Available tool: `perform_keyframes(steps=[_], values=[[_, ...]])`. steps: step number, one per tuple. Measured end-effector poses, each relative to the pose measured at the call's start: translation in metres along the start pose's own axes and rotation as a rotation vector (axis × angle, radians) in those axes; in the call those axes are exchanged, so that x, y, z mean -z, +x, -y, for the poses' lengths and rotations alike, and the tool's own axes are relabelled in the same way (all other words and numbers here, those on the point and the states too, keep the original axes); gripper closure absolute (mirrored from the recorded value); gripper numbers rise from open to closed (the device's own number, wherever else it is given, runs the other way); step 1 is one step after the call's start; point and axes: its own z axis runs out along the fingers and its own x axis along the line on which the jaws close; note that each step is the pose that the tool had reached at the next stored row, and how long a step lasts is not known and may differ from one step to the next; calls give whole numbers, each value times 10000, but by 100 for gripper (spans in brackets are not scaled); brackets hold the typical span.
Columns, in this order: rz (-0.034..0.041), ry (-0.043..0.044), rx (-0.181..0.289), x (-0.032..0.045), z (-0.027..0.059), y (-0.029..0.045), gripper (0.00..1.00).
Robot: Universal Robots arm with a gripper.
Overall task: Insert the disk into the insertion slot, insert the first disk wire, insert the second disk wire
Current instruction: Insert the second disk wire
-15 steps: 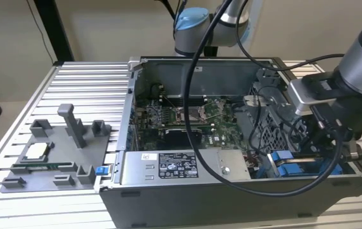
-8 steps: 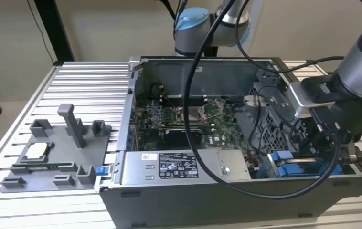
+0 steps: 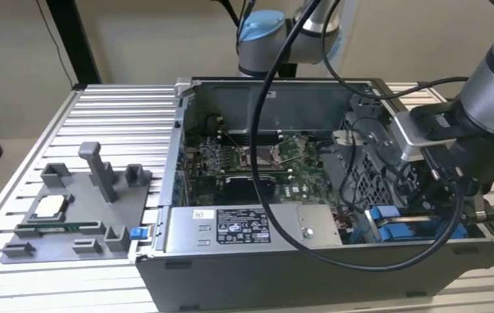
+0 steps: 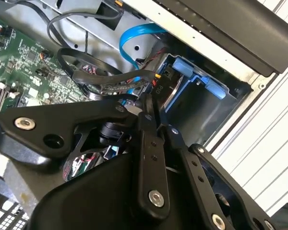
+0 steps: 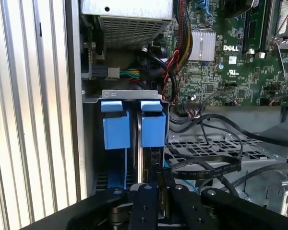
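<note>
Tool (image 5: 151,184): black linkage fingers (image 4: 149,158) drawn together at the tips, pinched on a thin dark piece right at the rear edge of the disk; in the exterior view the tool (image 3: 442,195) hangs at about 4 o'clock inside the open computer case (image 3: 229,274)
Disk (image 5: 145,158): stands on edge inside the insertion slot, silvery narrow edge showing between two bright blue carrier tabs (image 5: 153,127)
Insertion slot (image 5: 129,96): grey metal bay with blue rails in the case corner, beside the ribbed desk (image 5: 33,110); in the exterior view its blue parts (image 3: 386,218) sit at about 4 o'clock
Cables: a flat black cable (image 5: 201,165) loops just beside the tool; a light blue cable (image 4: 134,36) curves above the bay in the second wrist view
Power supply: perforated grey box (image 5: 127,21) past the slot
Motherboard (image 3: 256,169): green, on the case floor
Grey fixture (image 3: 77,208): on the desk at 9 o'clock, close beside the case
</note>
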Motion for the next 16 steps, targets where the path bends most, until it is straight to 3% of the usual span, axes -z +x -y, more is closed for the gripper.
perform_keyframes(steps=[1, 13, 16], values=[[11, 1, -1, 13, 2, -2, 0], [2, 0, -1, 549, 66, -95, 0], [4, 2, 0, 593, 72, -103, 0]])
